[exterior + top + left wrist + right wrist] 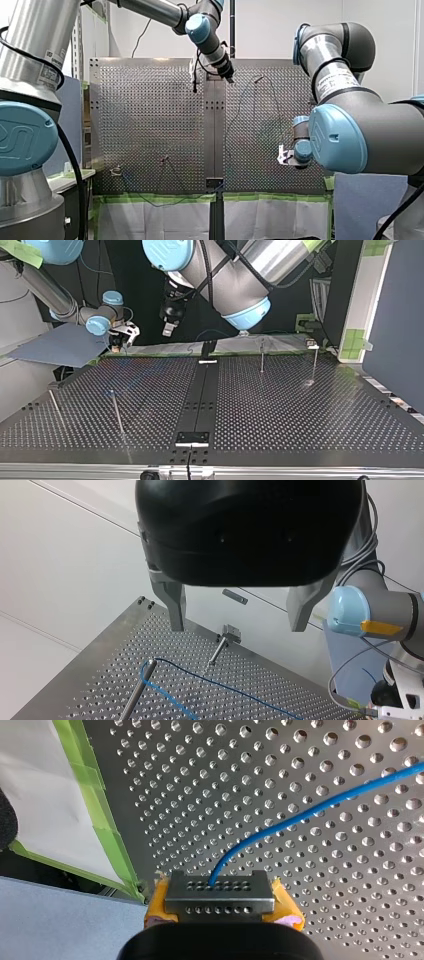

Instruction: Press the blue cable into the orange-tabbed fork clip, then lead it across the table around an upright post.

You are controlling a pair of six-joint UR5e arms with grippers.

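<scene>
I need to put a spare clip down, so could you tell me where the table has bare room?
In the top view, the plate right of the black centre strip, this side of the two far posts, is bare. The left half is crowded: two near posts and the blue cable held by my right gripper.

A white wall (pixel 270 25) rises behind the perforated metal surface (pixel 145 110). Green tape (pixel 160 198) edges white sheeting (pixel 165 220) along the front view's lower side. A blue-grey panel (pixel 395 315) stands alongside.
</scene>
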